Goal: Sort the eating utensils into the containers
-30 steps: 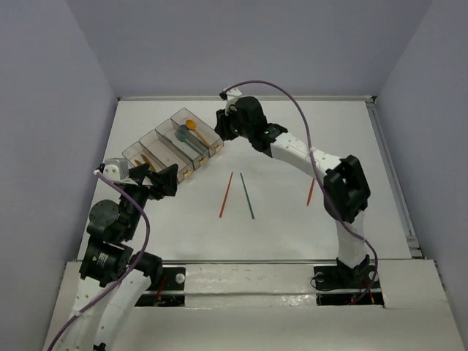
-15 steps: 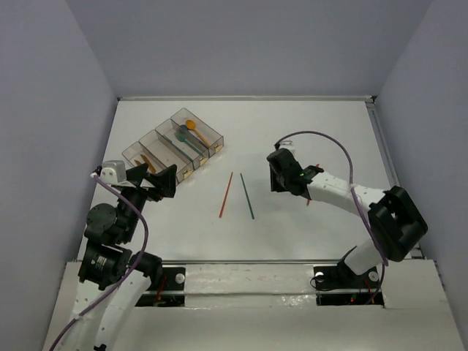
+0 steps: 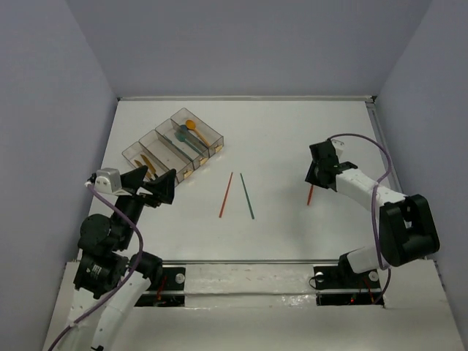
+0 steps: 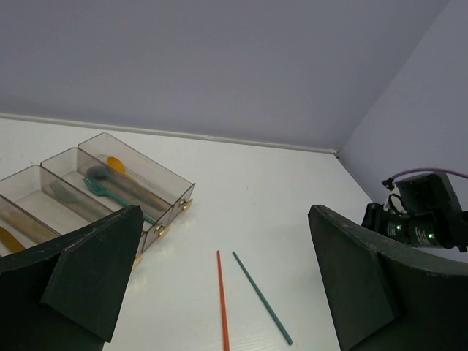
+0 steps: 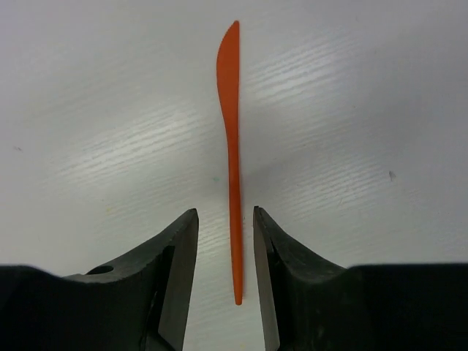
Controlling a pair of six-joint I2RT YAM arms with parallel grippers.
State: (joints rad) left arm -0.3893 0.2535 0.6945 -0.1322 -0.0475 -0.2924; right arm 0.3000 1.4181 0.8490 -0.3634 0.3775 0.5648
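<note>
Orange slim plastic knife (image 5: 232,146): flat on white worktop (image 5: 351,110).
Right tool (image 5: 225,213): arm reached forward, pointing down, jaws slightly parted, straddling the knife's handle.
Left tool (image 4: 224,219): raised, jaws wide apart.

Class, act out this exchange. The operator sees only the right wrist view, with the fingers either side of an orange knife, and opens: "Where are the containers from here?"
Observer: In the top view, the containers sit at the far left of the table, well across from your orange knife.
Operator: Anything else loose out there?
Observer: Yes. A red stick and a green stick lie side by side between the knife and the containers.
Operator: Is the left arm busy?
Observer: No. The left gripper is open and empty, near the left end of the row.
</note>
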